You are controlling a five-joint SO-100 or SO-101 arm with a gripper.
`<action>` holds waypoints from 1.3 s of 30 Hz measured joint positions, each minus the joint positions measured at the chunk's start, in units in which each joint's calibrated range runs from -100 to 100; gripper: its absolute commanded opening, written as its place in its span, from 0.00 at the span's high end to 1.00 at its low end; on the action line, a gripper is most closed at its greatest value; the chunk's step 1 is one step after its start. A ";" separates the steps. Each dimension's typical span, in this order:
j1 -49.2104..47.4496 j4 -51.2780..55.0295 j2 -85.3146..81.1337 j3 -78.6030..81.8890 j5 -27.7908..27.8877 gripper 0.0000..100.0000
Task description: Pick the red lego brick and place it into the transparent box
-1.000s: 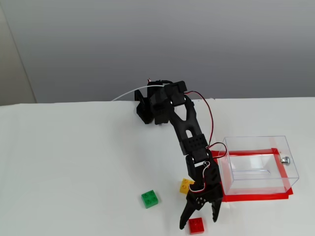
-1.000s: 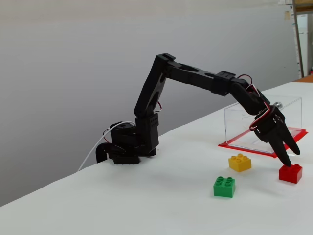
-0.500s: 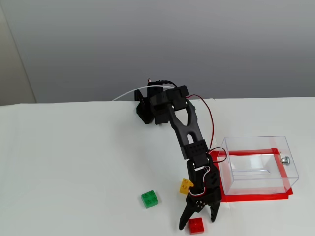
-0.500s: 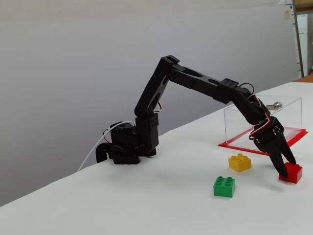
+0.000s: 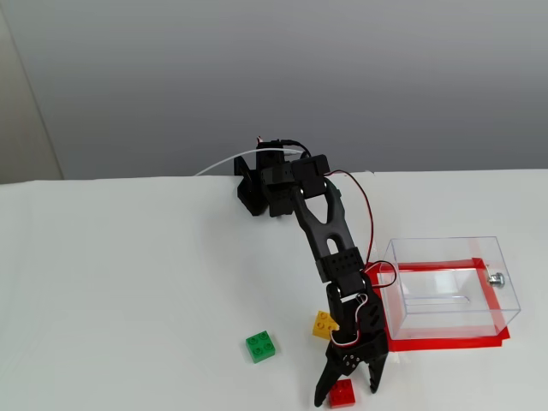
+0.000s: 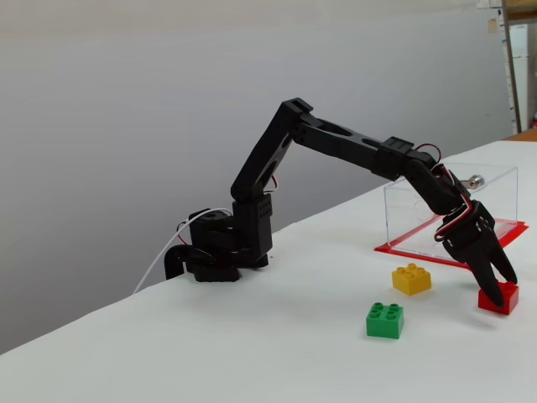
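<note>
Straddling the red lego brick (image 5: 342, 393), the end effector (image 5: 346, 391) now sits lower than it did a second ago: its two fingers have descended from above the brick to either side of it, and the arm still reaches forward over the white worktop (image 5: 128, 291). The jaws stand partly open, one finger on each flank of the brick, with the tips at or near the worktop surface. Whether either finger already touches the brick cannot be determined; nothing is gripped or lifted yet.

The red lego brick (image 6: 498, 298) rests on the worktop at the near edge of the higher fixed view, just beside the red tape outline (image 5: 445, 341) and the transparent box (image 5: 449, 287) standing on it. The brick has not shifted visibly during the descent. The yellow brick (image 5: 324, 324) lies close behind the end effector, and the green brick (image 5: 261, 345) lies further left in the higher fixed view.

Judgement: the approach phase is complete and the grasp is next. Closing the jaws should capture the brick. The box is near, so the transfer will be short.
</note>
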 measured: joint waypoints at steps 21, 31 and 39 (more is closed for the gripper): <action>0.43 2.66 0.00 0.00 0.00 0.56; 0.43 2.66 0.00 0.00 -2.49 0.56; 0.43 2.66 0.00 0.00 -3.91 0.56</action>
